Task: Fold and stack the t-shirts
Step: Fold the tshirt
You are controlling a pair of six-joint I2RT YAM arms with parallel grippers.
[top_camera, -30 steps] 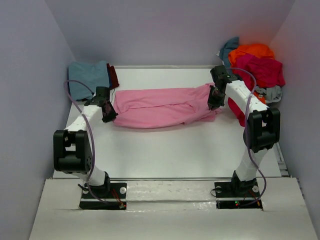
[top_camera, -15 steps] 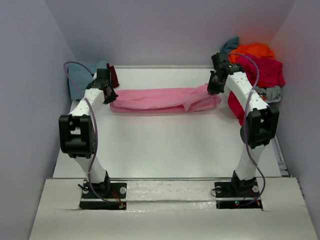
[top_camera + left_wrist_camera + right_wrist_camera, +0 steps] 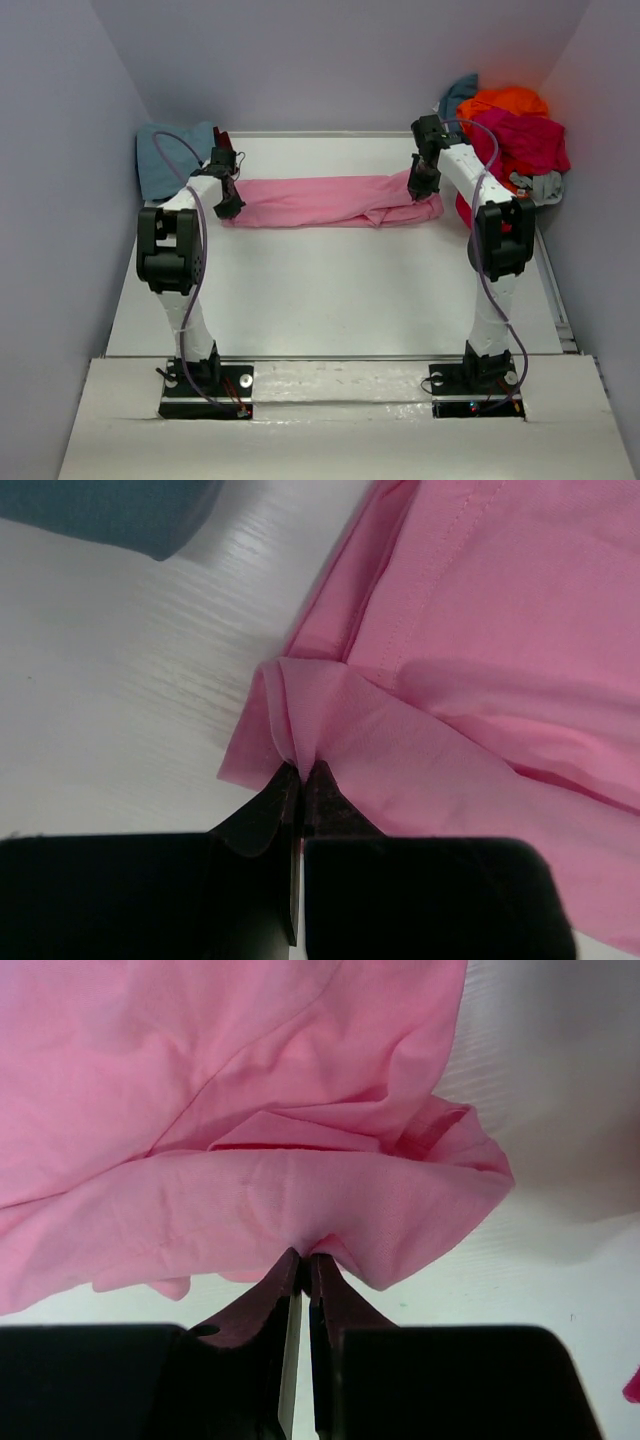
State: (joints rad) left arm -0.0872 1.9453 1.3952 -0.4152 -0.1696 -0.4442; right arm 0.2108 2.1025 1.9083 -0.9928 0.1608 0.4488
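Pink cloth, one t-shirt [image 3: 330, 200]: it lies as a long, part-gathered band across the far half of the table [image 3: 330, 300]. Its long axis runs left to right between your two arms.

Left gripper [image 3: 300, 772]: jaws closed on a pinch of the band's left end, with cloth bunched at the tips. The shirt runs away from it to the right.

Right gripper [image 3: 303, 1258]: jaws closed on a fold at the right end. The shirt runs away from it to the left.

Each arm has its own end, and neither is nearer the middle.

Dusty blue shirt [image 3: 170, 158]: far left corner, near the left gripper and apart from the pink cloth.

Unfolded heap [image 3: 510, 130], orange, magenta and grey: far right corner, behind the right arm.

Judgement: your next fold probably goes across the short axis. Move both ends together and level, or the band will skew.
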